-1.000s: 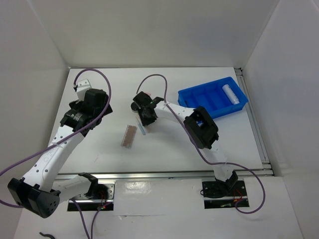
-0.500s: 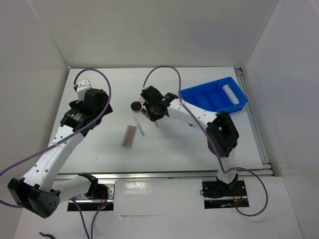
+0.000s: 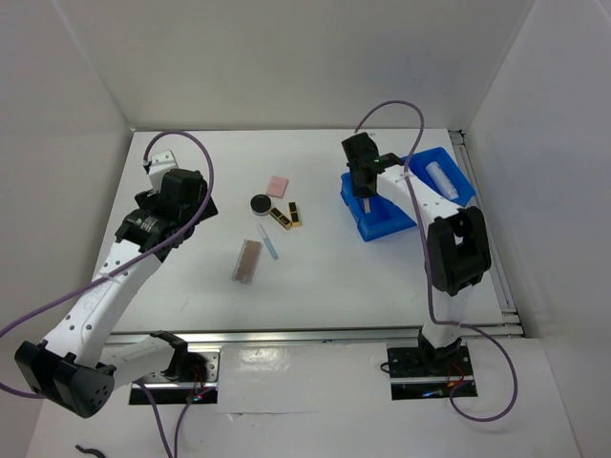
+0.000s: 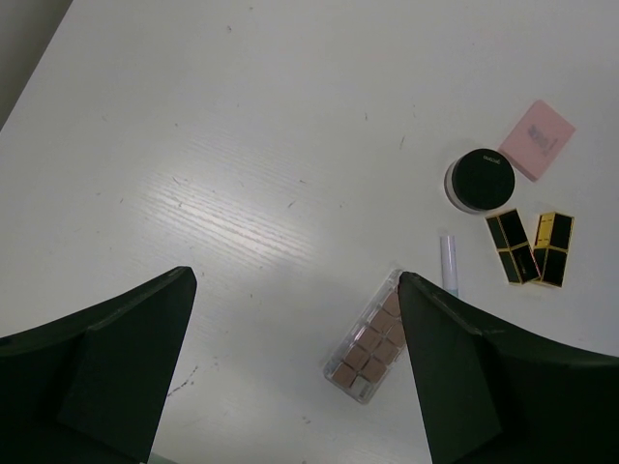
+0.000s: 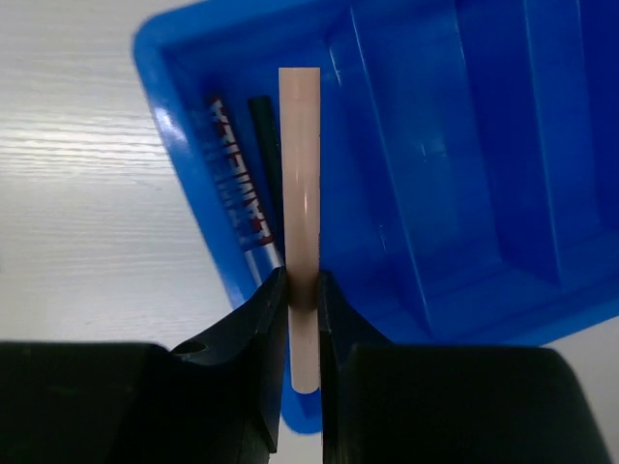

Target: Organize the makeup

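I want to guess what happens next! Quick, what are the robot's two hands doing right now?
Left gripper: open, holding nothing.
Right gripper: shut on a thin pink pencil, over the blue tray.

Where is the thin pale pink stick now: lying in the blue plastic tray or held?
Held, not in. The right end effector is shut on the pale pink stick, over the blue plastic tray.

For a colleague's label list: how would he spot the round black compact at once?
On the white table, left of the blue tray, find the pink square pad. The round black compact lies beside it, the only round item.
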